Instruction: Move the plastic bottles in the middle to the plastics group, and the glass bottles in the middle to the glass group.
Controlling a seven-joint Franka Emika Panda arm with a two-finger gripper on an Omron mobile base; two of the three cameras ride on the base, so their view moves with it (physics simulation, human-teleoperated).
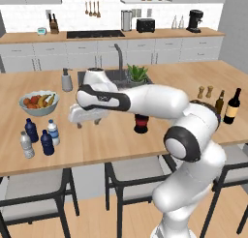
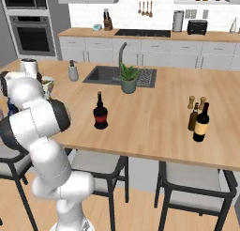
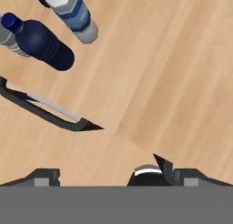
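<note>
A: Where is the gripper (image 1: 88,120) right now?

B: In the left base view it hangs above the wooden counter (image 1: 116,140), between the fruit bowl (image 1: 38,103) and the squat black bottle (image 1: 141,123), touching neither.

A: And its jaws?

B: Released, with nothing between them. In the hand view the two tips sit far apart at the bottom, bare wood between.

A: The small bottles?

B: Four stand together near the counter's left front edge: a dark navy bottle (image 1: 47,142), a second navy one (image 1: 31,130), a clear bottle with a blue band (image 1: 53,132) and a greyish clear bottle (image 1: 26,144). In the hand view a navy one and the banded one show near the top, well away from the tips.

A: The glass?

B: The squat black bottle with its red label stands upright mid-counter, in front of the potted plant (image 2: 128,79). The amber bottle (image 2: 193,117) and the wine bottle (image 2: 202,123) stand close beside each other at the far right, possibly touching, just in front of two pepper mills (image 2: 196,102).
</note>
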